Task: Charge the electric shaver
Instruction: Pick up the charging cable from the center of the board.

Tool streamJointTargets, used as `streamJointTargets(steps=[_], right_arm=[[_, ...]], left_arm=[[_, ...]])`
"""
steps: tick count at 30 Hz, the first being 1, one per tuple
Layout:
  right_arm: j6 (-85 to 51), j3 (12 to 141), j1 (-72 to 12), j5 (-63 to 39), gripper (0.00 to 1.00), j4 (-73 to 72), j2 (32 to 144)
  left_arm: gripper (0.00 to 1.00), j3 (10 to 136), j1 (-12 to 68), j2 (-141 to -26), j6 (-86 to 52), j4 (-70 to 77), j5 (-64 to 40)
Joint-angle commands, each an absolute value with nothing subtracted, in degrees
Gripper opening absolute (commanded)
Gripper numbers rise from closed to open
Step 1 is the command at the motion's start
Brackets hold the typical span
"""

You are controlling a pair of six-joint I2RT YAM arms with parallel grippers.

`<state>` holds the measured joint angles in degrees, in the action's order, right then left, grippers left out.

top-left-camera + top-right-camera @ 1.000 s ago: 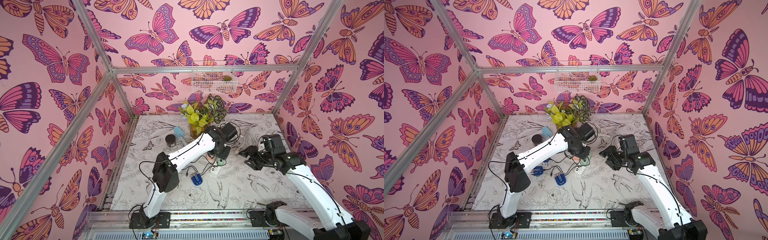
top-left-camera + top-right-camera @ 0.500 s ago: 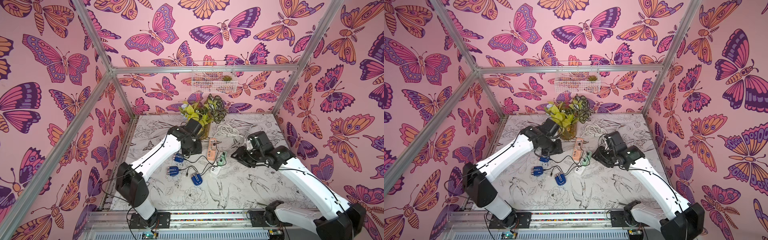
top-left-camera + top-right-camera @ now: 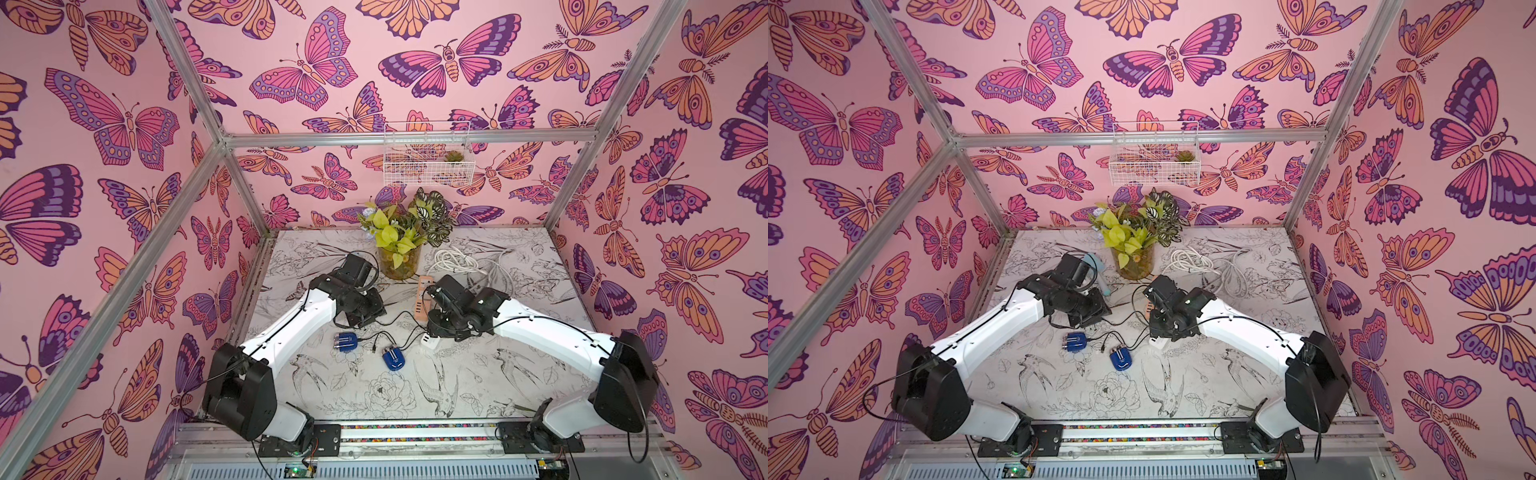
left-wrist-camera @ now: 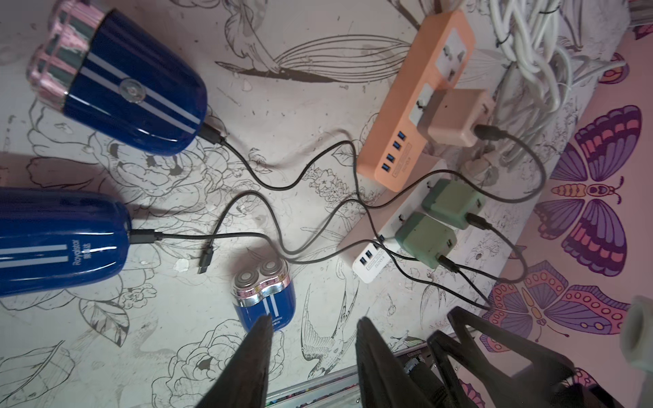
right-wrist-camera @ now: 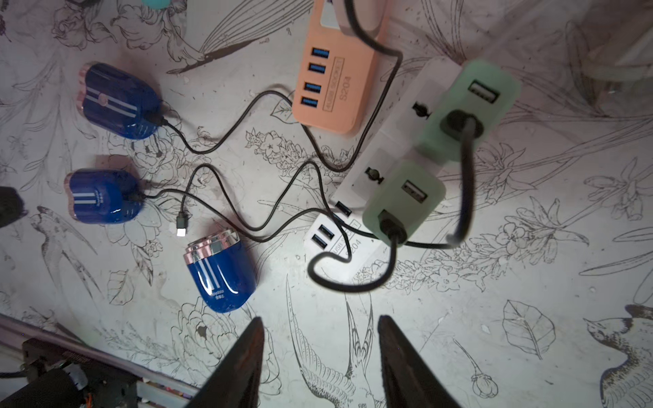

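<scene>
Near the white power strip (image 5: 392, 141), our unplugged shaver (image 5: 221, 273) lies just beside the loose plug (image 5: 182, 226), and having swung the left gripper (image 4: 314, 356) back and the right gripper (image 5: 319, 356) in, both part-open and empty, we've yet to connect them.

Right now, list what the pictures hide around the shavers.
Unplugged blue oval shaver: base port, left wrist view, behind a black fingertip.
Plugged-in blue shaver: head cut by that view's edge.
White plastic power strip: in a top view, mostly under right arm.
</scene>
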<state>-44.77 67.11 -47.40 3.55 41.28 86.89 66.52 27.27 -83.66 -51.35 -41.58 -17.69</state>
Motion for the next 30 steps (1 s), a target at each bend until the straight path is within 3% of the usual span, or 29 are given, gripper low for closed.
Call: streamJointTargets(steps=[1,12,16,19,23,30], right_arm=[[-46.37,67.41,-47.82,9.65,0.51,39.87,88.66],[-50.22,67.79,-48.25,8.6,0.46,36.91,94.48],[-51.08,67.96,-48.25,9.35,0.36,37.14,95.63],[-51.51,68.9,-48.24,9.93,0.18,38.42,95.77],[-53.28,68.99,-47.97,10.28,0.02,39.52,93.11],[-56.67,67.31,-43.26,2.23,0.0,36.77,85.44]], left_arm=[[0.42,65.48,26.63,-82.41,-51.42,-40.26,-19.8],[0.41,64.73,26.37,-81.1,-50.52,-40.35,-21.18],[0.4,65.12,26.37,-81.55,-51.27,-39.96,-22.15],[0.39,65.21,26.37,-81.67,-52.34,-39.09,-23.16],[0.39,64.75,26.37,-81.74,-55.94,-36.39,-25.22],[0.48,59.42,26.88,-82.68,-77.13,-20.05,-32.42]])
